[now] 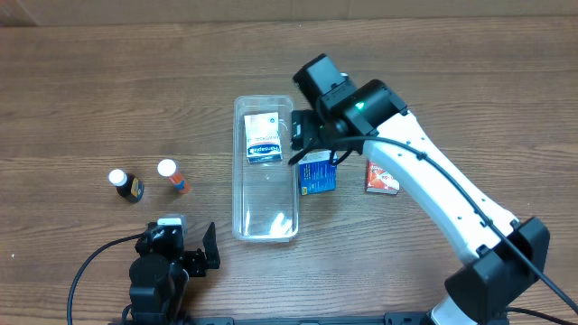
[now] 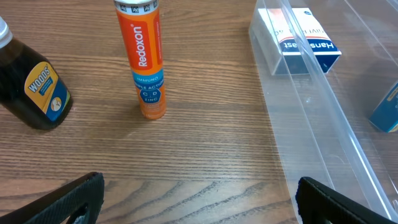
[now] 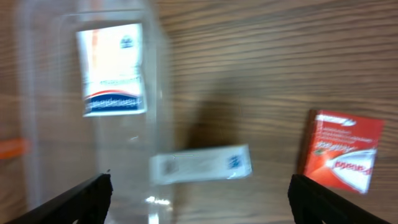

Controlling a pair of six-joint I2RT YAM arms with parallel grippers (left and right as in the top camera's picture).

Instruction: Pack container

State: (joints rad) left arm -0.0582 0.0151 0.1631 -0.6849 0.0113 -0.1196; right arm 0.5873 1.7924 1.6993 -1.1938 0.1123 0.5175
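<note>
Your container point(image 1: 266, 206) lies lengthwise in the middle of the overhead frame, its long sides running top to bottom. So far it holds one item: a white-and-blue box point(image 1: 263, 137) lying flat at its upper end. The lower half of the bin is bare.

Just outside the right wall, level with the middle of the bin, is a blue box point(image 1: 316, 172). The right wrist view is blurred, so you cannot tell whether it touches the rim or merely stands beside it, but it does not look to be inside yet. The right gripper point(image 3: 199, 186) hangs over it with fingers spread wide, holding nothing.

Further right, a red box point(image 1: 381, 177) waits on the table point(image 1: 470, 81). On the left of the frame, well apart from the bin, an orange tube point(image 2: 145, 59) and a dark bottle point(image 2: 31, 87) stand upright. The left gripper point(image 2: 199, 186) sits at the lower left, fingers wide and empty, facing those two.

By my judgement you are early in the job: one item packed, four left, with the blue box the likely next one in.
</note>
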